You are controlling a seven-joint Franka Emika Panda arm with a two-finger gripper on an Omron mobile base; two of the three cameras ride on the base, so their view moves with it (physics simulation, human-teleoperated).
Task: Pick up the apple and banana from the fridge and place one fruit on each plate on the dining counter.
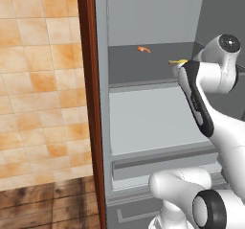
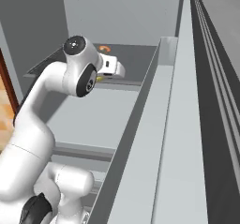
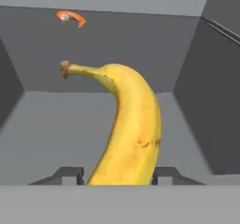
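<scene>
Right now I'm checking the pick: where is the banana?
The banana is held off the fridge shelf between the gripper fingertips in the hand view, stem pointing inward toward the small orange item.

Yellow banana (image 3: pixel 129 124) is held off fridge (image 1: pixel 143 122) shelf.

**Layout inside the fridge, upper shelf**

The banana (image 3: pixel 129 124) is held in the gripper at the level of the upper shelf (image 1: pixel 139 65) of the fridge (image 1: pixel 158 122), toward the shelf's right side in the left base view. In the hand view it stands between the two fingers (image 3: pixel 70 175), one on each side of its near end, its stem pointing toward the back wall. A small orange item (image 3: pixel 70 17) sits further back on the upper shelf, left of the banana, well apart. A second shelf (image 1: pixel 153 120) lies below.
</scene>
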